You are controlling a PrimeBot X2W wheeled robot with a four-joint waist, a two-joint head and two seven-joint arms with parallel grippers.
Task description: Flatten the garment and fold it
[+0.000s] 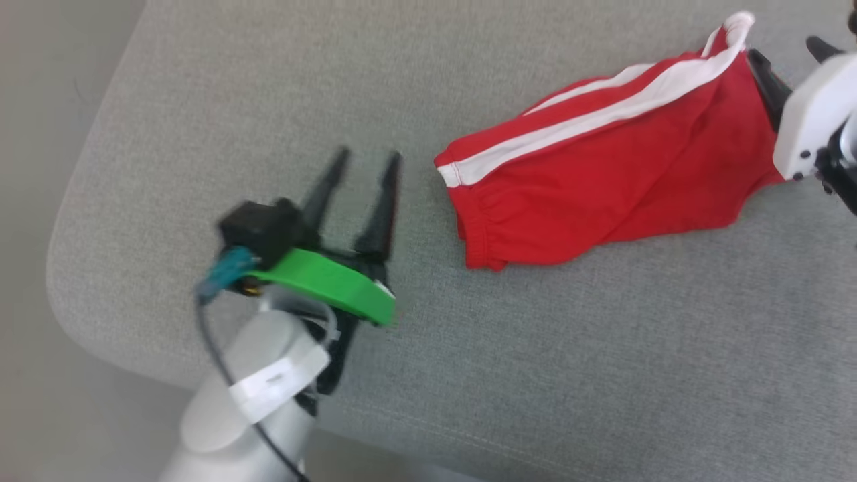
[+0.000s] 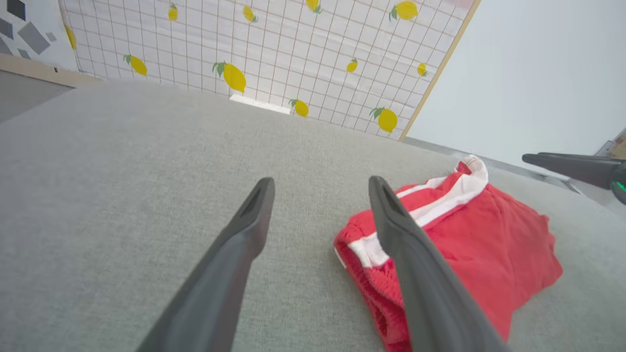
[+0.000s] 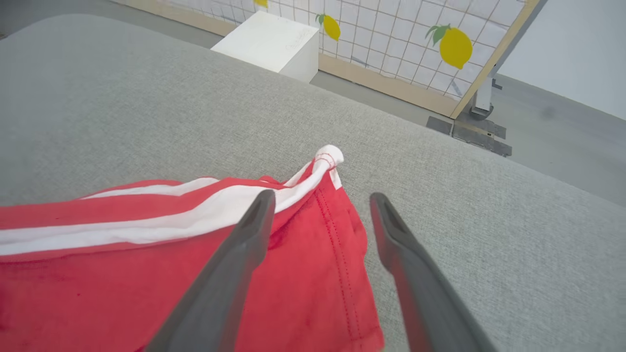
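Observation:
The red shorts [image 1: 602, 174] lie bunched on the grey cushion [image 1: 268, 80], with white side stripes running along the top and the gathered waistband [image 1: 479, 231] at their left end. My left gripper [image 1: 368, 161] is open, a short way left of the waistband, holding nothing. In the left wrist view the shorts [image 2: 469, 234] lie just right of that gripper [image 2: 320, 183]. My right gripper [image 1: 790, 60] is open at the shorts' right end. In the right wrist view it [image 3: 321, 198] hovers over the hem edge [image 3: 342, 254], one finger above fabric, the other above bare cushion.
The cushion's rounded corner [image 1: 67, 268] and front edge drop to the floor at the left and bottom. Beyond the far side stand a lemon-print grid panel [image 2: 274, 49] and a white box [image 3: 274, 44].

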